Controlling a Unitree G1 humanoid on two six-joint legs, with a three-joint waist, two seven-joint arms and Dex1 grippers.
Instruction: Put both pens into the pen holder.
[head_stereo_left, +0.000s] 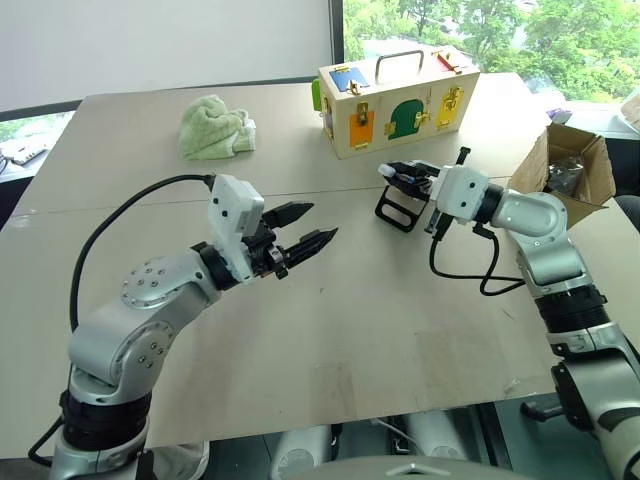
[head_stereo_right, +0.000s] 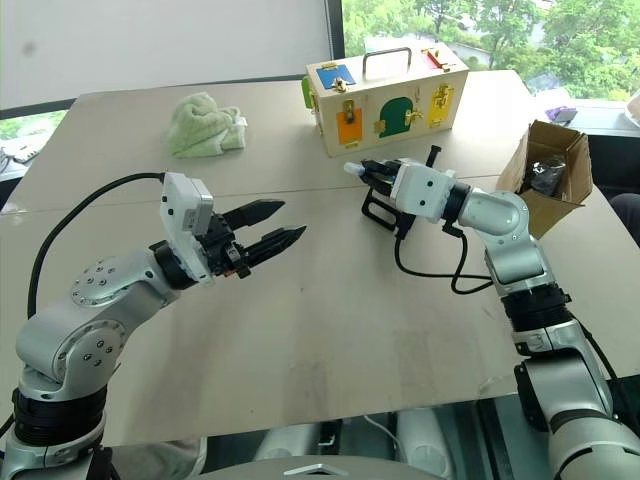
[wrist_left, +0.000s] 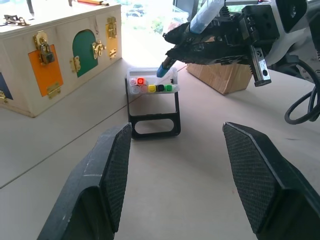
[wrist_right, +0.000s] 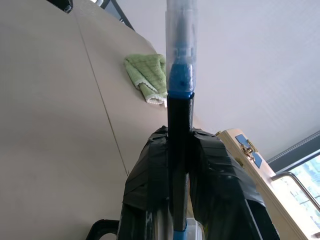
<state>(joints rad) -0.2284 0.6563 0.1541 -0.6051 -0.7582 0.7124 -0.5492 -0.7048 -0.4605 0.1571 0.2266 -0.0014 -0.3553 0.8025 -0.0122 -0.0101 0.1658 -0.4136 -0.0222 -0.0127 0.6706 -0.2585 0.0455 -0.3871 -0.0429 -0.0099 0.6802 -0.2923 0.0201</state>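
Occlusion hides most of the blue-tipped pen (wrist_right: 179, 125): its black barrel runs between the pressed-together fingers of the right gripper (wrist_left: 200, 42), and only a clear cap over a blue tip at one end and a blue tip at the other emerge. In the left wrist view, the pen's long axis is steeply tilted, its lower blue tip pointing down into the pen holder (wrist_left: 152, 107) and reaching the clear tray's rim; whether it touches cannot be told. The tray's slots show red, yellow, black and green ends. The holder's black frame stands on the table (head_stereo_left: 350, 330), just in front of the wooden box (head_stereo_left: 395, 100) with coloured doors.

The left gripper (head_stereo_left: 305, 240) hovers above the table's middle, well apart from the holder, fingers spread and holding nothing.

The surface is a pale beige tabletop with a seam across it. A green cloth (head_stereo_left: 213, 126) lies near the far edge; an open cardboard box (head_stereo_left: 570, 165) sits behind the right arm. Windows beyond show trees.
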